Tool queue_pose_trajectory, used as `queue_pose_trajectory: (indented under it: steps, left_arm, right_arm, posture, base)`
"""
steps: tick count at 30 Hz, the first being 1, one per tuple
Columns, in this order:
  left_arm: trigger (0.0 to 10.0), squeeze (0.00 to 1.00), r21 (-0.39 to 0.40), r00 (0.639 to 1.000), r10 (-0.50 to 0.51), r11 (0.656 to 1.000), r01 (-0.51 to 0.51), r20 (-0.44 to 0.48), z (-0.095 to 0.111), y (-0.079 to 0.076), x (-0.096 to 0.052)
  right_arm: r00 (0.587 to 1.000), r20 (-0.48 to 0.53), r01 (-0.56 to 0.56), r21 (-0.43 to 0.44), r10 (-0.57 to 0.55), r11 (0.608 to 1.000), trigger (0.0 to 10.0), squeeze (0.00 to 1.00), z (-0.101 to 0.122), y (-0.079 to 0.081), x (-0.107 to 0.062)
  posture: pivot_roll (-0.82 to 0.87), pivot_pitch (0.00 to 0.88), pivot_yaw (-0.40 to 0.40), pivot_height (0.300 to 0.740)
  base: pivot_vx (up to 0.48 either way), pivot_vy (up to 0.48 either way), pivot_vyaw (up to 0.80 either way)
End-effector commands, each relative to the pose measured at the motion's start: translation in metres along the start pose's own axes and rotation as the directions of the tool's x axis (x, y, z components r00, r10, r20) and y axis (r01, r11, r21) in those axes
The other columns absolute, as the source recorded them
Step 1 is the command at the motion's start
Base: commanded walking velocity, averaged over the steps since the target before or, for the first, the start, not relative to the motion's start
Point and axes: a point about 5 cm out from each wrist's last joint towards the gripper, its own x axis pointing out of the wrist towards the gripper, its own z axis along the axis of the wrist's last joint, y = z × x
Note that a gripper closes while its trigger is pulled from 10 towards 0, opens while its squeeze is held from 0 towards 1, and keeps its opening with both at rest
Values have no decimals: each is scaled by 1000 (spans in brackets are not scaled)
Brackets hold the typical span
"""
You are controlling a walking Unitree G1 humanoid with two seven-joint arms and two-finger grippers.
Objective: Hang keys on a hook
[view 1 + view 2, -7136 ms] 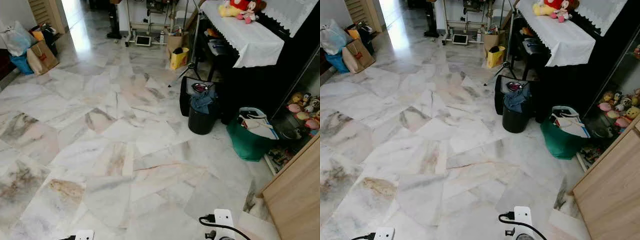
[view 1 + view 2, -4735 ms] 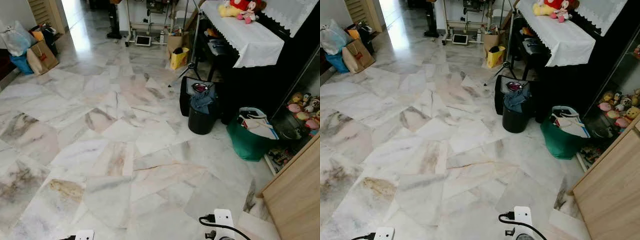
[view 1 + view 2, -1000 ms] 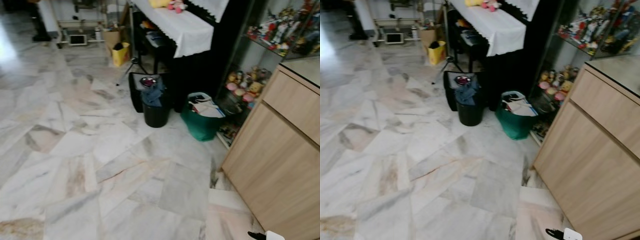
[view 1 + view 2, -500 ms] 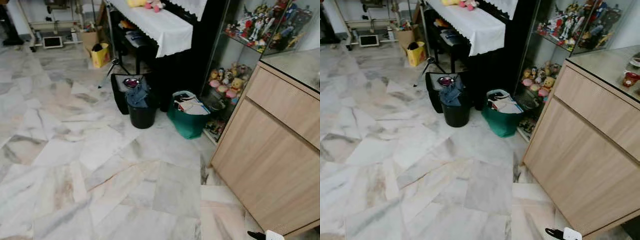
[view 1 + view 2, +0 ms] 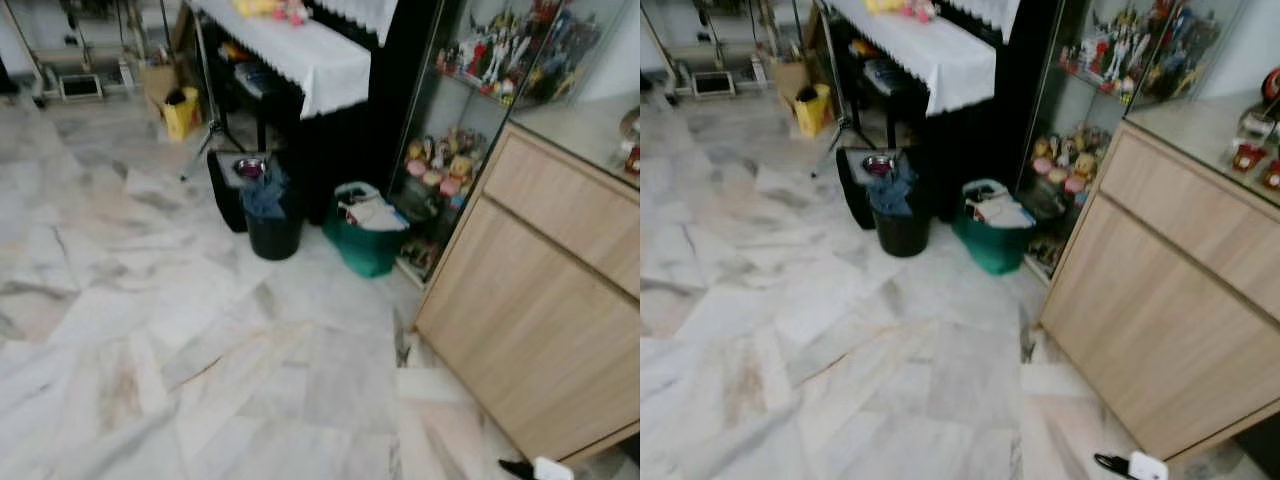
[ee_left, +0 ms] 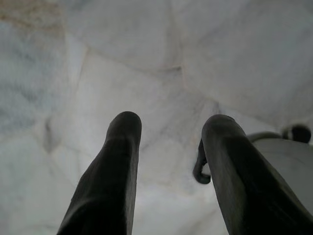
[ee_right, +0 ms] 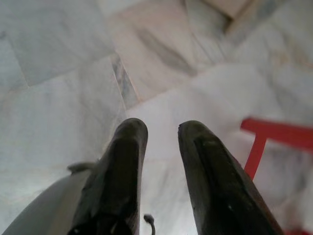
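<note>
Marble floor [image 5: 200, 330] below; both tools empty: left tool [image 6: 171, 142] parted, right tool [image 7: 161, 142] narrowly parted. Keys, hook unseen; wooden counter [image 5: 1180, 300] at two o'clock.

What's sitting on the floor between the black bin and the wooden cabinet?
A green bag stuffed with papers, seen in both eye views. It stands on the marble just right of the black bin, with bare floor between it and the wooden cabinet.
</note>
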Motion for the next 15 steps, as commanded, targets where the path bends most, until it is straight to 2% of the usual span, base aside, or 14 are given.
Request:
queue_pose_trajectory:
  steps: [1,10,15]
  left_arm:
    - [10000,0,-3,999,-27,1000,27,18,3,-12,1]
    - [10000,0,49,999,-52,997,51,12,-5,-14,0]
    - [10000,0,35,999,-27,999,27,22,-3,-5,-1]
  right_arm:
    - [1000,-9,30,20,-30,999,10000,0,-5,-9,-2]
    - [1000,-11,29,49,-28,998,10000,0,-11,-6,-2]
    - [1000,-6,24,39,-24,999,10000,0,-9,-5,-2]
  posture:
    - [57,0,-63,740]
    - [63,0,-33,740]
    - [65,0,-49,740]
  base:
    - [0,0,-775]
    - [0,0,-776]
    - [0,0,-780]
